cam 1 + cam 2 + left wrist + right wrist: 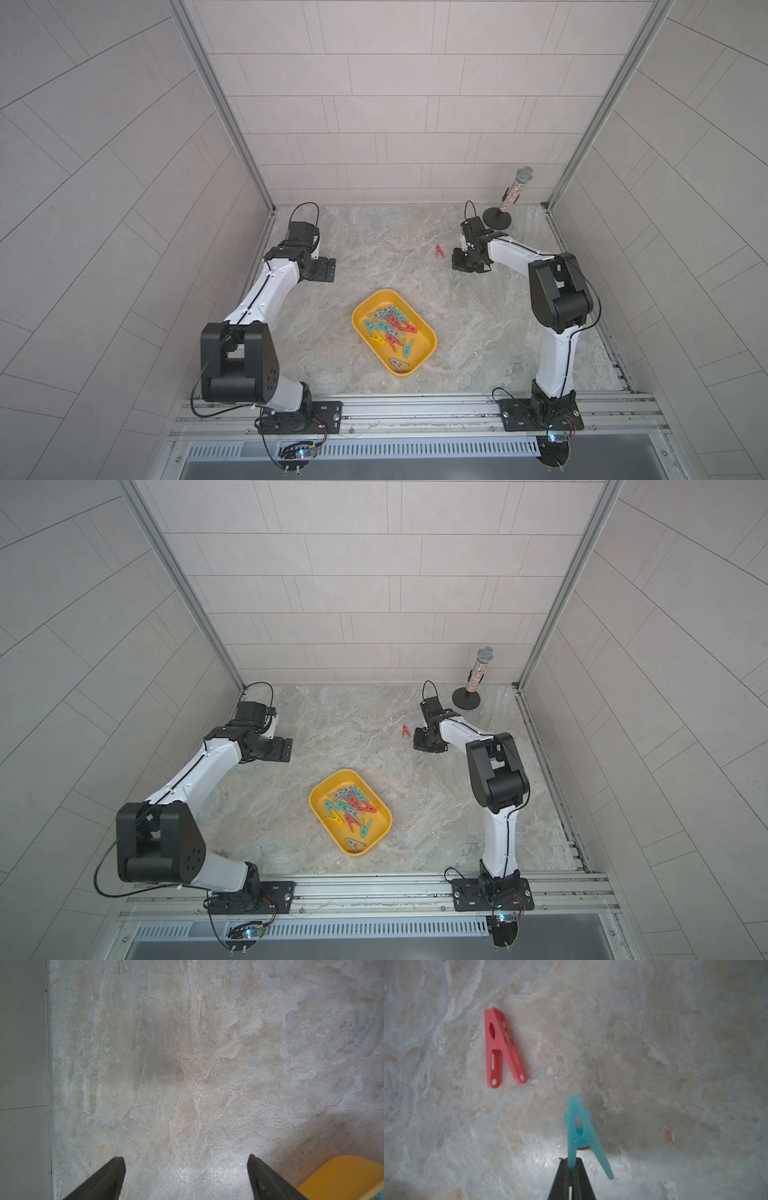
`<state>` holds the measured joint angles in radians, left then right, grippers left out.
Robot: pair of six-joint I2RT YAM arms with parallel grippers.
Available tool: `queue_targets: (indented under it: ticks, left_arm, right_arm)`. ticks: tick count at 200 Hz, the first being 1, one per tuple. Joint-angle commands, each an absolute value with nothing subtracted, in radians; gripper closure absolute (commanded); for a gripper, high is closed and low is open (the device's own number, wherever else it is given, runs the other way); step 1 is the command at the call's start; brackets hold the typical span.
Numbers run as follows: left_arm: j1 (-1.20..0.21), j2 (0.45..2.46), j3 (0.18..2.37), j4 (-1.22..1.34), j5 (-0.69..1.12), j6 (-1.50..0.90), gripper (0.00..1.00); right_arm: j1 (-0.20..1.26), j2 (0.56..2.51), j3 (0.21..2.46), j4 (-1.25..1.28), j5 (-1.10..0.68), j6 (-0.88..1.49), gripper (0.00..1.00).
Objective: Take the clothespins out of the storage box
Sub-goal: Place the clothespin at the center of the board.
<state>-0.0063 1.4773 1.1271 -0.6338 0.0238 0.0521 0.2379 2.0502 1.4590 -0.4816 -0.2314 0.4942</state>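
Marbled table lies beneath your teal clothespin, clamped by one leg in your right hand, long axis straight out from it, red clothespin alongside. Other clothespins wait in the yellow box, well apart; left hand spreads empty.

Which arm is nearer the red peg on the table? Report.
Right arm: it hangs just beside the red peg, holding a teal peg. Left arm is far across the table.
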Motion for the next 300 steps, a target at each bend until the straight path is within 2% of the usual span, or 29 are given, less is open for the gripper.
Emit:
queue_targets:
  ticks: [1, 112, 171, 242, 272, 300]
  left_arm:
    - [0.002, 1.468, 1.120, -0.646, 0.031, 0.054, 0.00]
    - [0.003, 1.462, 1.119, -0.646, 0.032, 0.055, 0.00]
    - [0.005, 1.457, 1.117, -0.643, 0.037, 0.055, 0.00]
    - [0.007, 1.456, 1.117, -0.643, 0.040, 0.056, 0.00]
    - [0.008, 1.456, 1.116, -0.641, 0.041, 0.056, 0.00]
    - [0.008, 1.456, 1.116, -0.641, 0.041, 0.056, 0.00]
  right_arm:
    - [0.229, 2.102, 1.517, -0.498, -0.227, 0.502, 1.00]
    - [0.227, 2.254, 1.693, -0.556, -0.200, 0.501, 1.00]
    - [0.227, 2.260, 1.716, -0.576, -0.199, 0.497, 0.88]
    - [0.227, 2.226, 1.722, -0.593, -0.204, 0.495, 0.81]
    - [0.232, 2.208, 1.717, -0.598, -0.215, 0.492, 0.72]
    - [0.238, 2.180, 1.705, -0.604, -0.213, 0.492, 0.71]
